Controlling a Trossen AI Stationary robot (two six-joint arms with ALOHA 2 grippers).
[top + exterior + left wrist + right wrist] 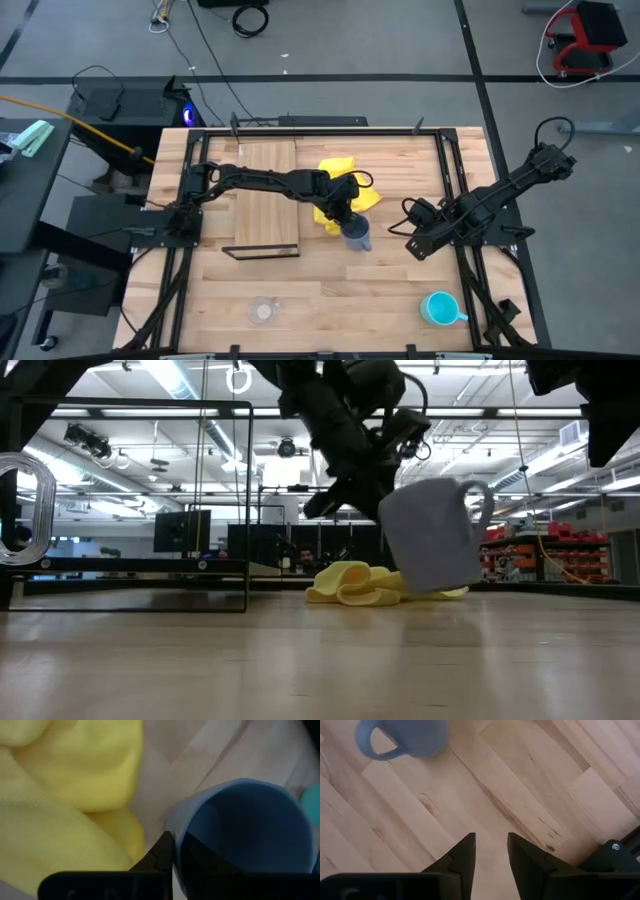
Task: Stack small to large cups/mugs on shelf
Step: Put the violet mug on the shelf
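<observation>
Seen from above: brown shelf (266, 198) flat on pale bench (330, 290). Just off the shelf's right edge, beside yellow cloth (335, 190), grey-blue mug (356, 234) tilted, rim pinched by left gripper (350, 222). Farther right of shelf, right gripper (413, 247) idle, fingers spread, empty. Shelf directly leftward from held mug, left arm nearer.

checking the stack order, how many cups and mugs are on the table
3: a grey-blue mug at the left gripper beside the yellow cloth, a turquoise mug at the front right, a clear glass cup front centre.
</observation>
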